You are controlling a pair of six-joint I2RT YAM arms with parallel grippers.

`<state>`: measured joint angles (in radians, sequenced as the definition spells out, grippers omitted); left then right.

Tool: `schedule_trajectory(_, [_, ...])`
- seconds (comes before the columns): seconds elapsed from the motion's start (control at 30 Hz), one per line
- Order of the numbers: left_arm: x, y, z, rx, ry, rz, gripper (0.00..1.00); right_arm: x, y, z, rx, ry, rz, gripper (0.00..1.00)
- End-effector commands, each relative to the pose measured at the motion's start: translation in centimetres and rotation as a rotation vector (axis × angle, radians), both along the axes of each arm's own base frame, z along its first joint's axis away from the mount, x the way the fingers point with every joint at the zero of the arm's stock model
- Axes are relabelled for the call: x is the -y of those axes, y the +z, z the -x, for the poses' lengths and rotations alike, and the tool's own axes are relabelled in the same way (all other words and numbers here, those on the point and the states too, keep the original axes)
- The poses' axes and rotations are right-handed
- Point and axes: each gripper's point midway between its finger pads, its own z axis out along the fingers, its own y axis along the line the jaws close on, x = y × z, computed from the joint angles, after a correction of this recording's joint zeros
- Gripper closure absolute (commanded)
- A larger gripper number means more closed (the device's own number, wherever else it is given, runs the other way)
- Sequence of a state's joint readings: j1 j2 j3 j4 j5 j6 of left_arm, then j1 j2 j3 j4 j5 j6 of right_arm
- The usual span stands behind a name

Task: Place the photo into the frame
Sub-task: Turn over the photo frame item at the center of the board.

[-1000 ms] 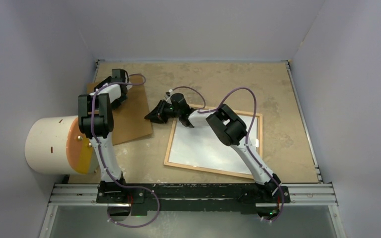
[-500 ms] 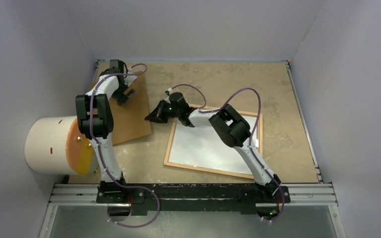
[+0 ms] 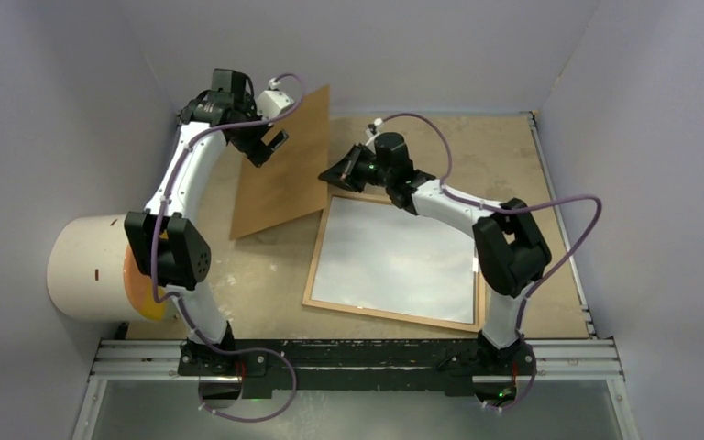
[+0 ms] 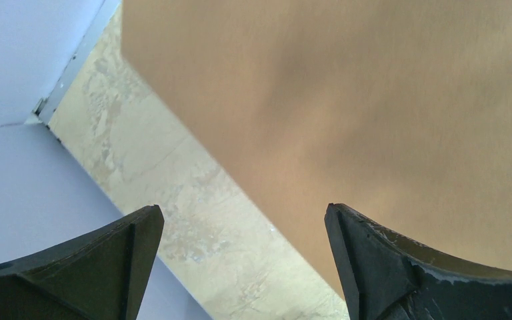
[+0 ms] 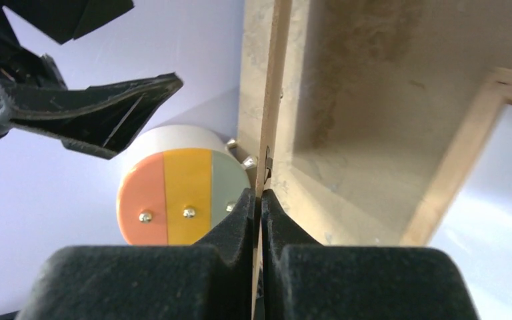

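The frame (image 3: 387, 316), thin light wood, lies flat on the table right of centre. Inside it lies the photo (image 3: 394, 257), white back up. A brown backing board (image 3: 280, 183) stands lifted and tilted left of the frame. My right gripper (image 3: 330, 176) is shut on the board's right edge; in the right wrist view the right gripper (image 5: 260, 197) pinches the thin board (image 5: 271, 100), with a frame corner (image 5: 453, 180) beside it. My left gripper (image 3: 269, 149) hangs open over the board's upper part. The left wrist view shows the left gripper (image 4: 243, 220) with nothing between its fingers, and the board (image 4: 373, 100) behind.
A white cylinder (image 3: 92, 266) with an orange, yellow and grey end disc (image 5: 180, 193) lies at the table's left edge. Walls close in the back and both sides. A metal rail (image 3: 357, 353) with the arm bases runs along the near edge.
My right gripper shut on the board's right edge and carried it up, back and to the right, so the board now stands tilted. The left arm rose with it, jaws open.
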<state>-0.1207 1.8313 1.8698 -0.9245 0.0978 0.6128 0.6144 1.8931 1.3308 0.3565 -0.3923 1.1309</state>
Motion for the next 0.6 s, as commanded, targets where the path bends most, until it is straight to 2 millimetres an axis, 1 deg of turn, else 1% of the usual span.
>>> schedule_trajectory(0.0, [1.6, -0.2, 2.7, -0.07, -0.066, 0.046, 0.0, 2.1, 3.0, 0.8, 0.097, -0.027, 0.01, 1.0])
schedule_trajectory(0.03, [2.1, -0.2, 3.3, -0.079, -0.093, 0.056, 0.0, 2.6, 2.9, 0.8, 0.094, -0.039, 0.017, 1.0])
schedule_trajectory(0.13, [3.7, 0.2, 5.5, -0.087, -0.206, 0.103, 0.0, 4.1, 3.3, 0.7, 0.096, -0.073, 0.021, 1.0])
schedule_trajectory(0.17, [4.4, 0.1, 6.5, -0.096, -0.255, 0.114, 0.0, 4.5, 3.5, 0.7, 0.096, -0.083, 0.021, 1.0])
schedule_trajectory(0.23, [5.9, -0.1, 9.1, -0.122, -0.381, 0.133, 0.0, 5.2, 4.3, 0.6, 0.093, -0.106, 0.023, 1.0])
schedule_trajectory(0.27, [6.4, 0.3, 10.4, -0.113, -0.434, 0.14, 0.0, 5.4, 4.7, 0.6, 0.089, -0.118, 0.025, 1.0])
schedule_trajectory(0.37, [7.3, 0.9, 13.8, -0.065, -0.594, 0.131, 0.0, 6.0, 5.5, 0.7, 0.064, -0.156, 0.022, 1.0])
schedule_trajectory(0.43, [7.7, 1.8, 16.1, -0.008, -0.699, 0.129, 0.0, 6.3, 6.1, 0.8, 0.027, -0.193, -0.011, 1.0])
schedule_trajectory(0.47, [7.9, 2.3, 17.2, 0.028, -0.74, 0.128, 0.0, 6.4, 6.7, 0.8, 0.023, -0.206, -0.03, 1.0])
schedule_trajectory(0.53, [8.3, 3.1, 18.7, 0.105, -0.787, 0.126, 0.0, 6.7, 8.1, 0.3, 0.026, -0.256, -0.069, 1.0])
schedule_trajectory(0.57, [8.5, 2.9, 19.3, 0.128, -0.794, 0.125, 0.0, 6.7, 8.8, 0.4, 0.017, -0.262, -0.092, 1.0])
